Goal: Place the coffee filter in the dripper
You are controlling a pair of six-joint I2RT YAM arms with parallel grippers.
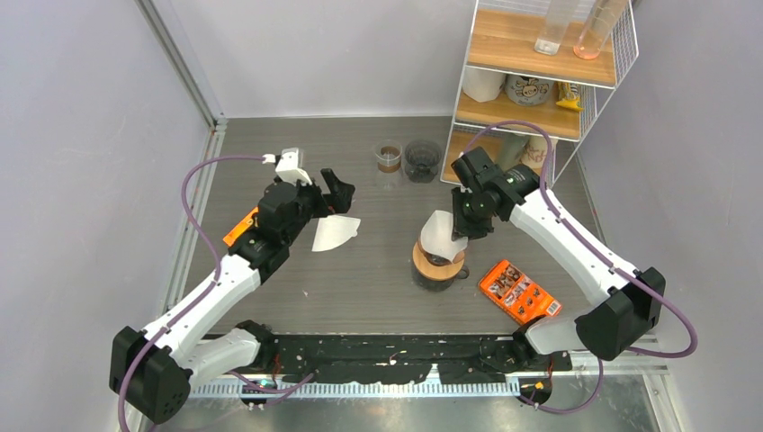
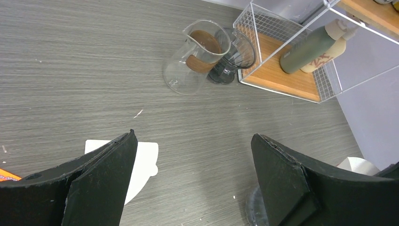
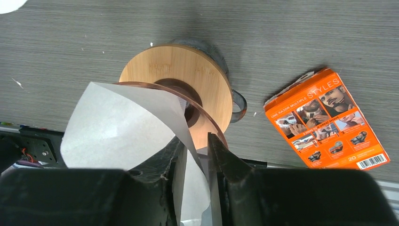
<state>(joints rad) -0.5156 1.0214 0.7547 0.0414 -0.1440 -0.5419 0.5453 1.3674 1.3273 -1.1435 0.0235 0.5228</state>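
The dripper [image 1: 438,268] has a round wooden collar [image 3: 160,70] and stands at the table's middle, right of centre. My right gripper [image 1: 468,227] [image 3: 197,141] is slightly open around the edge of a white coffee filter [image 1: 441,232] [image 3: 122,132]. The filter stands opened as a cone, tilted over the dripper's mouth, its lower part inside the brown rim. My left gripper [image 1: 337,193] [image 2: 193,141] is open and empty, well above the table. A second, flat white filter [image 1: 335,232] [image 2: 143,162] lies under its left finger.
An orange box [image 1: 520,291] [image 3: 329,122] lies right of the dripper. A glass carafe [image 1: 389,157] [image 2: 195,59] and a dark glass dripper [image 1: 422,160] [image 2: 233,59] stand at the back. A wire shelf rack [image 1: 531,81] fills the back right. An orange item [image 1: 239,227] lies by the left arm.
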